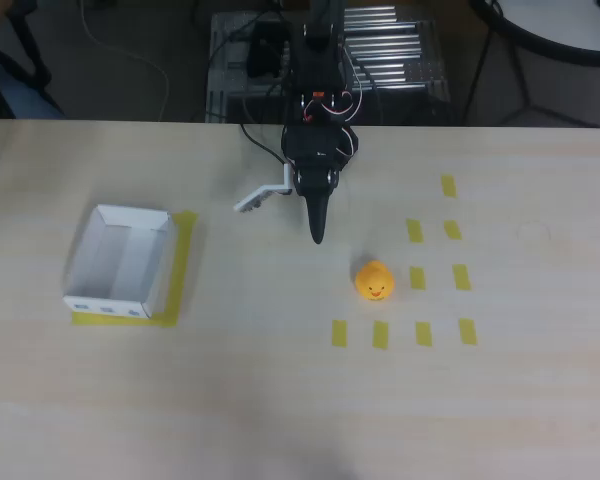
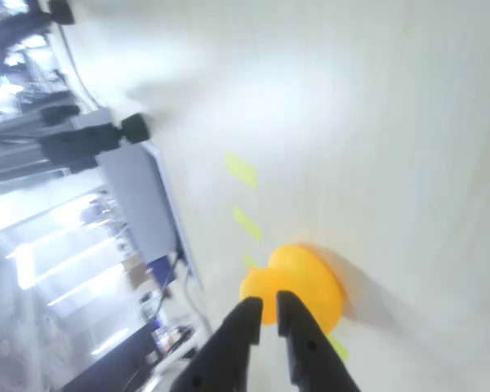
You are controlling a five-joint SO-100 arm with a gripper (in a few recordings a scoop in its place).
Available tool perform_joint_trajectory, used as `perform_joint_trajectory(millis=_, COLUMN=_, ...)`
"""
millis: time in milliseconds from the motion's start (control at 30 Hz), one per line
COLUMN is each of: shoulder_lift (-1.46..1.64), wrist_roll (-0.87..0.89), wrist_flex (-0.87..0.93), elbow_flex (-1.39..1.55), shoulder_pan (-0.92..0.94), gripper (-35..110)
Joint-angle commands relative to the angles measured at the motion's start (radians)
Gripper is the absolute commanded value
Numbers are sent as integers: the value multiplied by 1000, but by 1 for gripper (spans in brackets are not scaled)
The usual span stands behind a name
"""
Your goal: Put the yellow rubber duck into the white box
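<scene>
Yellow rubber duck (image 1: 375,281) sits upright on the pale wooden table (image 1: 280,400) in the overhead view, right of centre, face toward the bottom of the picture. It is just left of a group of small yellow tape rectangles (image 1: 417,278) laid out in rows and columns. White box (image 1: 120,262) lies well apart on the left side, on a yellow tape patch (image 1: 183,262); its interior looks bare and the blue marks are along its lower wall. Black arm (image 1: 320,120) reaches in from the top edge. Gripper (image 1: 298,213) hangs above the table, up and left of the duck, not touching it. One black finger (image 1: 317,222) points down the picture; a white part sticks out to the left, and the jaws are shut.

Wrist view, blurred and tilted: two dark fingertips (image 2: 247,314) rise from the bottom edge, nearly together here, with the duck (image 2: 298,282) just beyond them on the table (image 2: 392,122). Tape strips (image 2: 242,171) trail away behind it.
</scene>
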Motion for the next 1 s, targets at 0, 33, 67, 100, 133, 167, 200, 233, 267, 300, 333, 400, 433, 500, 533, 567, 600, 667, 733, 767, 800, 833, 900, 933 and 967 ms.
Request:
perform_joint_trajectory(millis=0, shoulder_lift=-262, wrist_roll=-189, wrist_flex=106, elbow_flex=-397, shoulder_pan=-8, gripper=0)
perform_joint_trajectory(millis=33, shoulder_lift=-325, wrist_roll=-229, wrist_flex=163, elbow_flex=-482, shoulder_pan=-8, gripper=1)
perform_joint_trajectory(millis=67, shoulder_lift=-377, wrist_roll=-253, wrist_flex=215, elbow_flex=-552, shoulder_pan=-8, gripper=3)
perform_joint_trajectory(millis=100, shoulder_lift=-425, wrist_roll=-259, wrist_flex=265, elbow_flex=-615, shoulder_pan=-2, gripper=6)
perform_joint_trajectory(millis=133, shoulder_lift=-468, wrist_roll=-308, wrist_flex=316, elbow_flex=-669, shoulder_pan=11, gripper=11)
perform_joint_trajectory(millis=167, shoulder_lift=-505, wrist_roll=-359, wrist_flex=359, elbow_flex=-718, shoulder_pan=18, gripper=15)
perform_joint_trajectory(millis=200, shoulder_lift=-534, wrist_roll=-364, wrist_flex=396, elbow_flex=-758, shoulder_pan=11, gripper=20)
perform_joint_trajectory(millis=233, shoulder_lift=-565, wrist_roll=-391, wrist_flex=442, elbow_flex=-799, shoulder_pan=-5, gripper=25)
perform_joint_trajectory(millis=267, shoulder_lift=-595, wrist_roll=-426, wrist_flex=488, elbow_flex=-831, shoulder_pan=-25, gripper=31)
perform_joint_trajectory(millis=300, shoulder_lift=-621, wrist_roll=-469, wrist_flex=529, elbow_flex=-854, shoulder_pan=-52, gripper=37)
perform_joint_trajectory(millis=333, shoulder_lift=-647, wrist_roll=-518, wrist_flex=572, elbow_flex=-876, shoulder_pan=-83, gripper=44)
perform_joint_trajectory(millis=400, shoulder_lift=-710, wrist_roll=-572, wrist_flex=643, elbow_flex=-928, shoulder_pan=-126, gripper=52)
perform_joint_trajectory(millis=433, shoulder_lift=-746, wrist_roll=-595, wrist_flex=675, elbow_flex=-954, shoulder_pan=-146, gripper=53)
perform_joint_trajectory(millis=500, shoulder_lift=-824, wrist_roll=-598, wrist_flex=715, elbow_flex=-1005, shoulder_pan=-173, gripper=54)
perform_joint_trajectory(millis=533, shoulder_lift=-871, wrist_roll=-598, wrist_flex=727, elbow_flex=-1025, shoulder_pan=-189, gripper=55)
perform_joint_trajectory(millis=567, shoulder_lift=-922, wrist_roll=-592, wrist_flex=727, elbow_flex=-1045, shoulder_pan=-202, gripper=55)
perform_joint_trajectory(millis=600, shoulder_lift=-979, wrist_roll=-591, wrist_flex=729, elbow_flex=-1068, shoulder_pan=-215, gripper=57)
perform_joint_trajectory(millis=667, shoulder_lift=-1086, wrist_roll=-581, wrist_flex=721, elbow_flex=-1114, shoulder_pan=-233, gripper=58)
perform_joint_trajectory(millis=733, shoulder_lift=-1189, wrist_roll=-560, wrist_flex=699, elbow_flex=-1169, shoulder_pan=-242, gripper=57)
perform_joint_trajectory(millis=767, shoulder_lift=-1236, wrist_roll=-555, wrist_flex=690, elbow_flex=-1197, shoulder_pan=-244, gripper=56)
perform_joint_trajectory(millis=800, shoulder_lift=-1282, wrist_roll=-549, wrist_flex=681, elbow_flex=-1226, shoulder_pan=-245, gripper=56)
perform_joint_trajectory(millis=833, shoulder_lift=-1327, wrist_roll=-546, wrist_flex=676, elbow_flex=-1255, shoulder_pan=-247, gripper=55)
perform_joint_trajectory(millis=900, shoulder_lift=-1408, wrist_roll=-537, wrist_flex=669, elbow_flex=-1315, shoulder_pan=-252, gripper=52)
perform_joint_trajectory(millis=933, shoulder_lift=-1448, wrist_roll=-535, wrist_flex=672, elbow_flex=-1344, shoulder_pan=-256, gripper=51)
perform_joint_trajectory(millis=967, shoulder_lift=-1483, wrist_roll=-529, wrist_flex=673, elbow_flex=-1373, shoulder_pan=-259, gripper=51)
